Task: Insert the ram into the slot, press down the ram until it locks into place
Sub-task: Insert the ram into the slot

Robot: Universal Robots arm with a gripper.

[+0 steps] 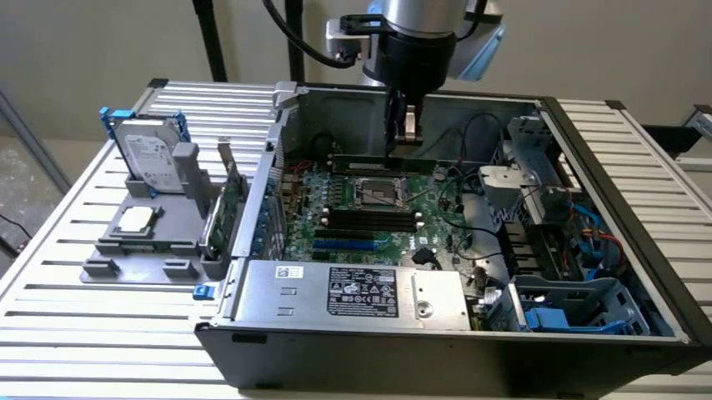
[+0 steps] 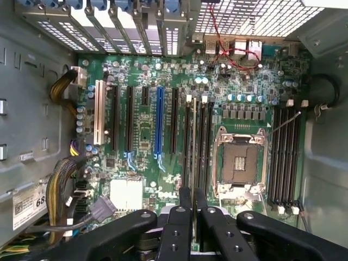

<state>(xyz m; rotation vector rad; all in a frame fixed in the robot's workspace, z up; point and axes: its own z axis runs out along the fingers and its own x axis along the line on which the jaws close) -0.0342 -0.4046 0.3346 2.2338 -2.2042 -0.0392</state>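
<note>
1. Grey tray on the exterior view's left carries a hard drive; a green card stands on edge just beside the open case.
2. Toward the middle of the case, the gripper reaches down from above; its fingers are clamped on the ram, which hangs level, long edge down, at the far side of the CPU socket.
3. From the wrist view, the gripper holds the ram edge-on, lined up within a bank of black slots beside the CPU socket; whether it has entered a slot cannot be told.
4. On the exterior view's right, blue cables run above a blue-grey plastic cage in the case's near corner.
</note>
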